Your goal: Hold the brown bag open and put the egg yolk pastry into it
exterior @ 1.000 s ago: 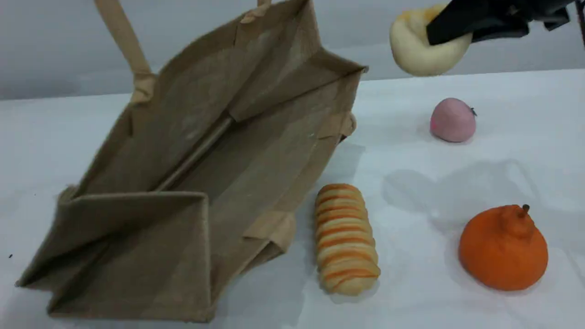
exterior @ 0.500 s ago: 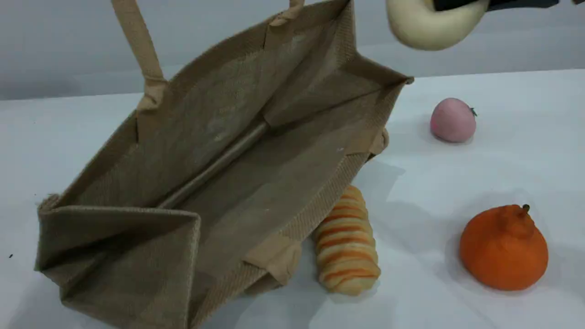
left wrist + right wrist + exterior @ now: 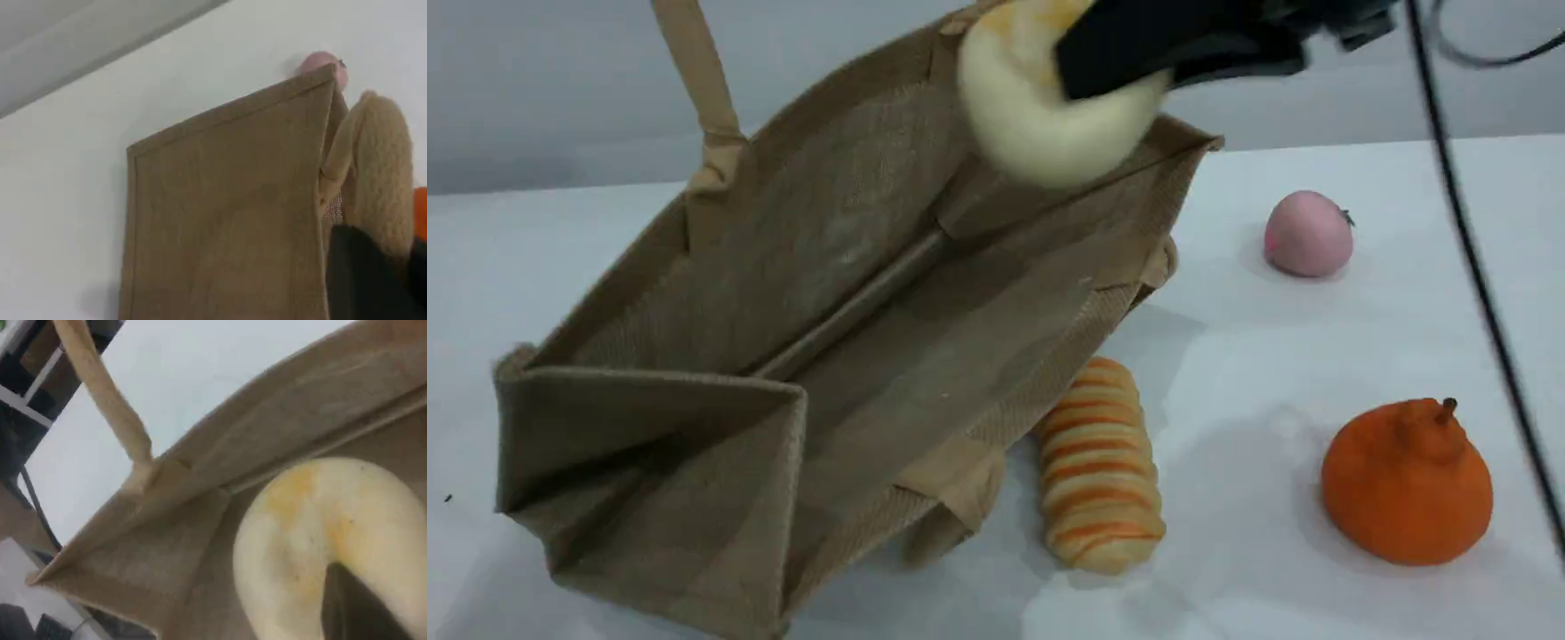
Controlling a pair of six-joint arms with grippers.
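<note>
desk (image 3: 1272, 338): white | left: brown bag (image 3: 649, 480), tilted, mouth open | middle: striped loaf (image 3: 1100, 467), just beside bag | far right: pink ball (image 3: 1307, 234) | near right: orange fruit (image 3: 1405, 484)

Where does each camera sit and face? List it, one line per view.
Scene view: fixed, looking down aslant across the table at the brown bag; right gripper, holding the egg yolk pastry, enters from the top.
Left wrist view: on the left arm, looking down the bag's outer wall; left gripper pinches a handle.
Right wrist view: on the right arm, looking into the bag past the pastry; one fingertip shows.
All three share the bag.
</note>
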